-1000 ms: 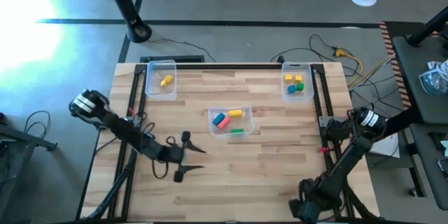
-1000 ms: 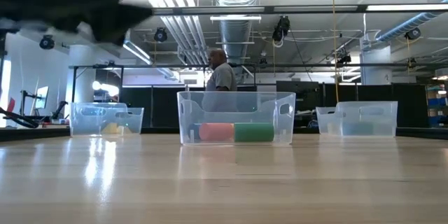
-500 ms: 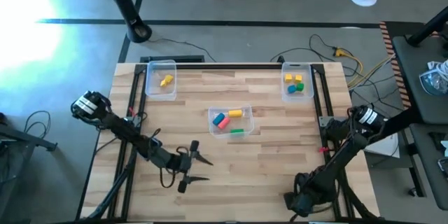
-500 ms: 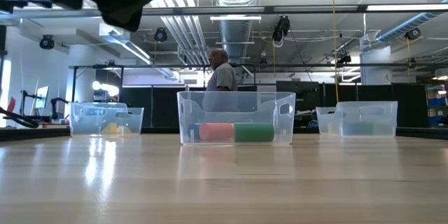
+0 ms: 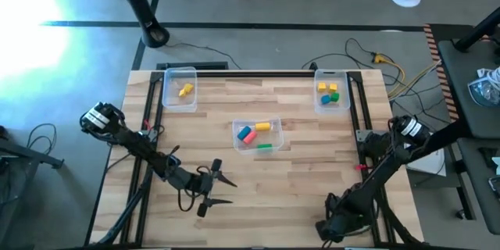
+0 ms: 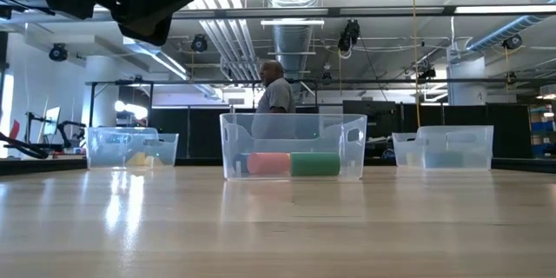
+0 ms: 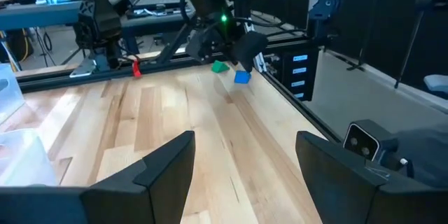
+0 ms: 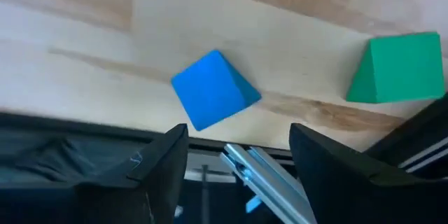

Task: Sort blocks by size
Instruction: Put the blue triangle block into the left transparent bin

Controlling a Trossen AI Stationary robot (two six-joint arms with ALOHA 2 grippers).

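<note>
Two loose blocks lie on the wood near the table's near right corner: a blue block [image 8: 213,89] and a green block [image 8: 397,68], also seen far off as blue block [image 7: 242,77] and green block [image 7: 220,66]. My right gripper [image 8: 238,175] hovers open just short of the blue block, touching nothing; in the high view my right gripper [image 5: 330,225] covers both. My left gripper [image 5: 217,190] stands open over bare wood at the near left centre. Other blocks lie in three clear bins.
The middle bin [image 5: 256,135] holds pink, blue, yellow and green blocks. The far-left bin [image 5: 180,90] holds a yellow one; the far-right bin [image 5: 332,94] holds yellow, green and blue ones. Black rails [image 5: 361,117] edge the table. A person [image 6: 276,95] stands in the room behind.
My left gripper has gone toward the table's right and a little toward its near edge, staying open. My right arm's lower end has shifted slightly toward the table's left along the near edge.
</note>
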